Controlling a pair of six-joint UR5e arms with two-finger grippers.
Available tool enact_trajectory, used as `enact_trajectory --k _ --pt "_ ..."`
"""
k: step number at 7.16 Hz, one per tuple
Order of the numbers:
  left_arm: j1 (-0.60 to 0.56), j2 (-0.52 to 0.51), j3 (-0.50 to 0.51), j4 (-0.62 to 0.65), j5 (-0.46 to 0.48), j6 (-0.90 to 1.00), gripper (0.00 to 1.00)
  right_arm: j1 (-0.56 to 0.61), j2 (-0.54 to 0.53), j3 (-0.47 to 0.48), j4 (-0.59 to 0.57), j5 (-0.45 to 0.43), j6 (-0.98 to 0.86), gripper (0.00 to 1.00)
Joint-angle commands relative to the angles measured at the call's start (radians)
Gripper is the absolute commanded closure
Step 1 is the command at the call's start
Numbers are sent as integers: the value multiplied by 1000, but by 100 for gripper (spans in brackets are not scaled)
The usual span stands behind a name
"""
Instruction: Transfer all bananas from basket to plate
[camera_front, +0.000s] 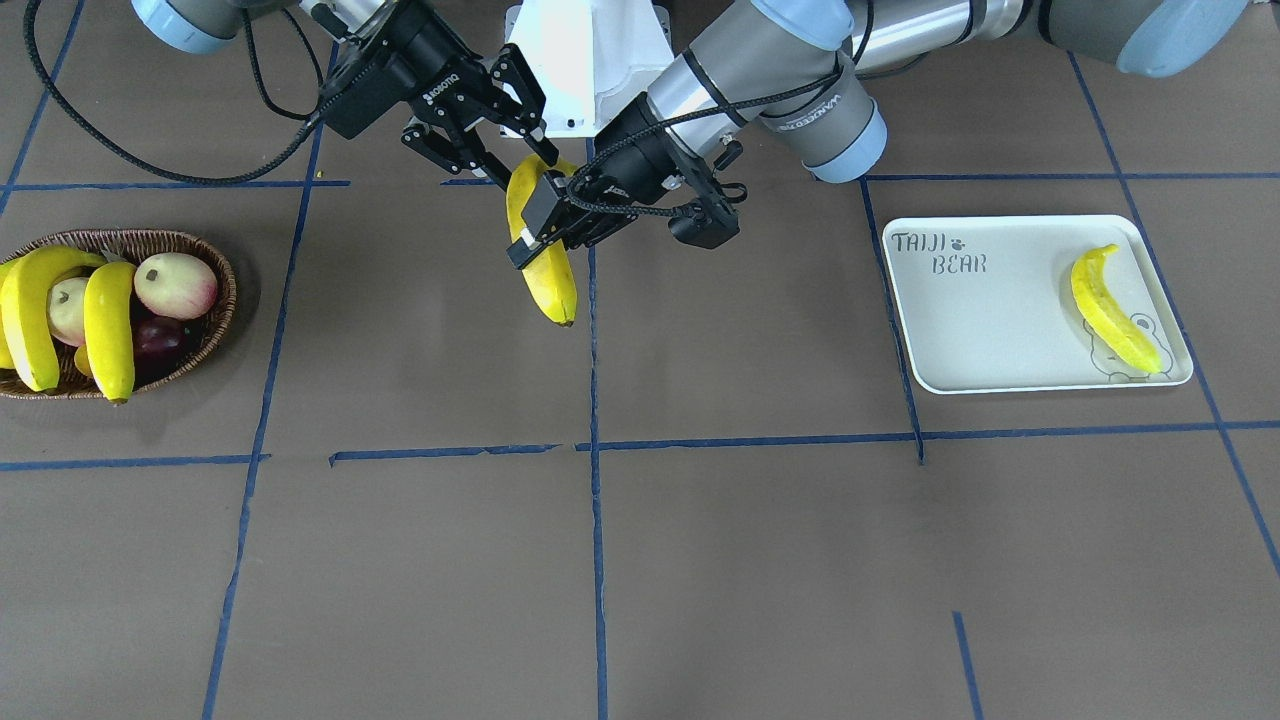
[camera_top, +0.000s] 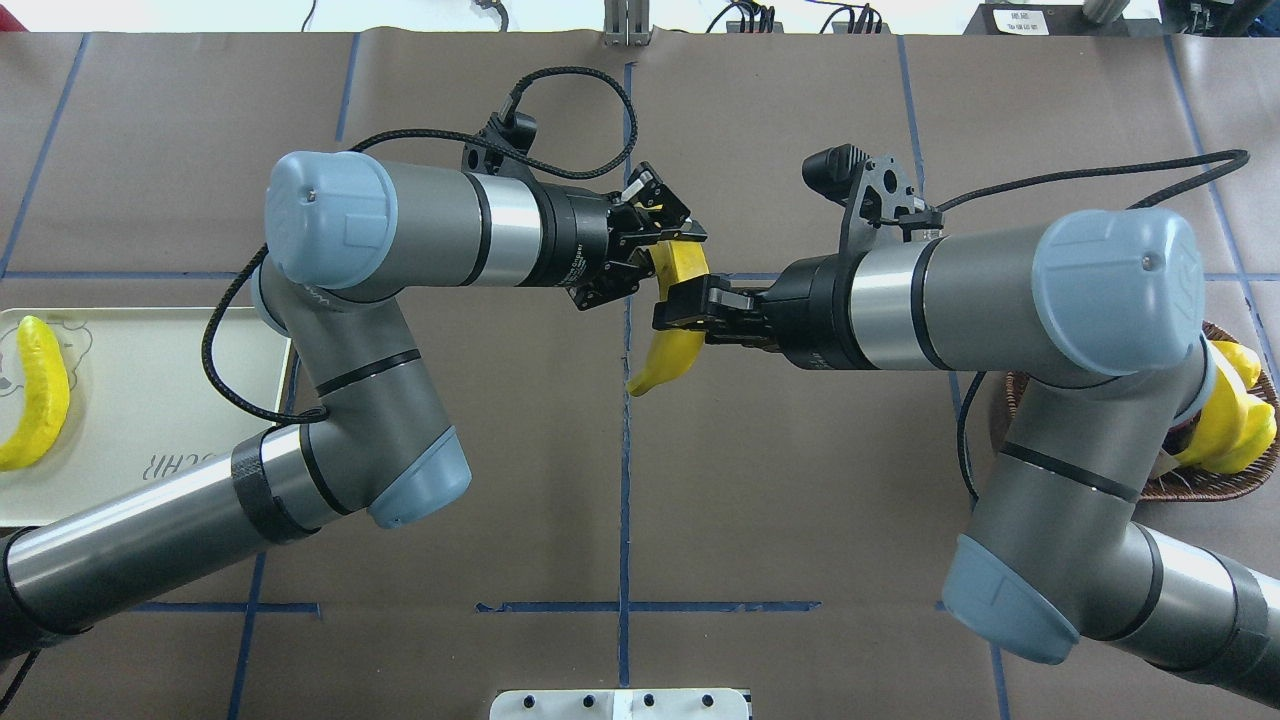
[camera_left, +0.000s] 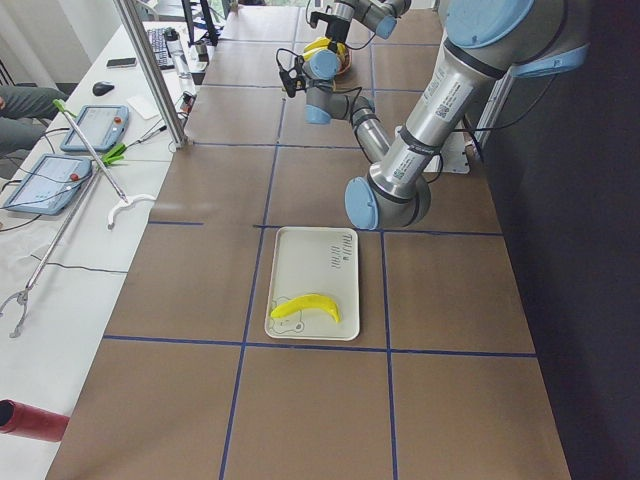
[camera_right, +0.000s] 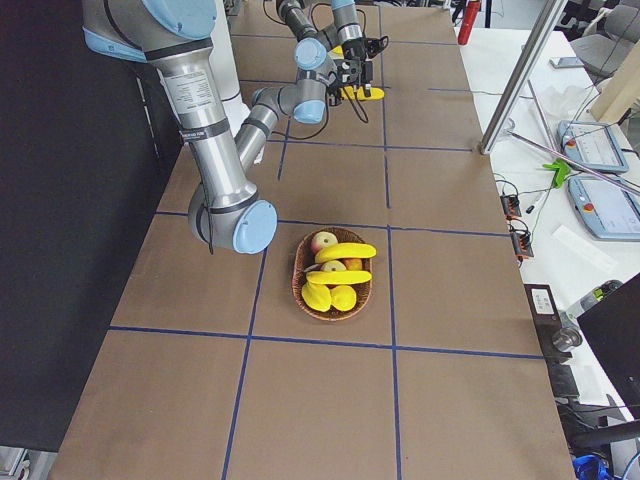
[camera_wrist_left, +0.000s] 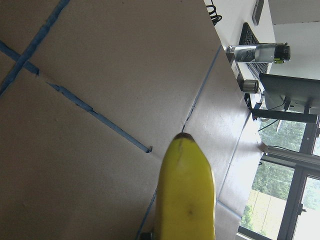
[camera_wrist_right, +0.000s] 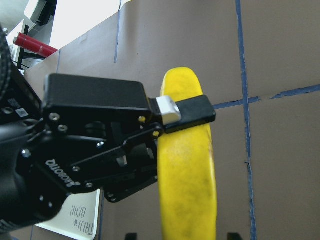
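Gripping one banana with the left pincer, closed across the fruit's width a little above its middle, at top centre of the front-facing frame. Held off the table, over the blue tape line running down the frame, long free end pointing toward the bottom edge, dark tip lowest. From the right wrist: one left finger laid across the yellow skin, silver pad against it.

Straddling the same banana's upper end with the right pincer, spread wide, nothing in its hold. At the bottom edge of the right wrist frame, its two fingertips either side of the fruit, a strip of table showing in each gap.

At right of the front-facing frame, on the plate: a second banana, lying along the right-hand rim, partly over the bear drawing, well apart from the lettering at the plate's upper left.

At the left edge, in the basket: an outer banana and an inner banana, side by side, lower ends at the rim nearest the bottom of the frame, beside a pink-blushed apple, a paler fruit and a dark fruit. Basket and plate well apart, at opposite sides of the frame, both pincers between them.
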Motion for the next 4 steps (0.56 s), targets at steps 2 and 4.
enact_trajectory --k 2,4 --pt "-47 29 21 13 0 15 100 5 -7 24 -7 10 2 0" --pt "-163 168 -17 160 -151 226 100 11 -30 40 -16 17 0 0"
